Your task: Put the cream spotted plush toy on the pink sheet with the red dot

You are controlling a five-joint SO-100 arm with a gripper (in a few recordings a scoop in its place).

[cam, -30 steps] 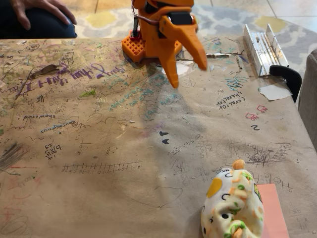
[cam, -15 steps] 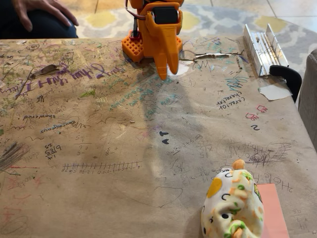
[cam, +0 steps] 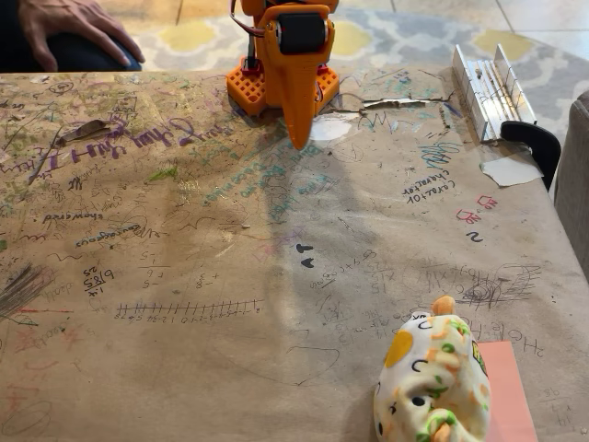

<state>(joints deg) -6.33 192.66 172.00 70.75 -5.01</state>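
Observation:
The cream spotted plush toy (cam: 433, 379) rests at the bottom right of the fixed view, its right side lying over the left edge of the pink sheet (cam: 509, 389). The sheet's red dot is hidden. The orange gripper (cam: 298, 138) hangs at the far side of the table, pointing down just in front of the arm's orange base (cam: 250, 85). Its fingers are together in one point and hold nothing. A long stretch of table separates it from the toy.
Brown paper covered in scribbles (cam: 230, 249) lines the table. A metal hinge bracket (cam: 486, 87) and a black clamp (cam: 536, 140) sit at the back right, with a white paper scrap (cam: 509, 169) beside them. A person's hand (cam: 74, 23) rests at the top left.
The gripper was open and angled to the right one second ago. Since then it has shut, swung left to centre and drawn back toward the base. The toy has not moved.

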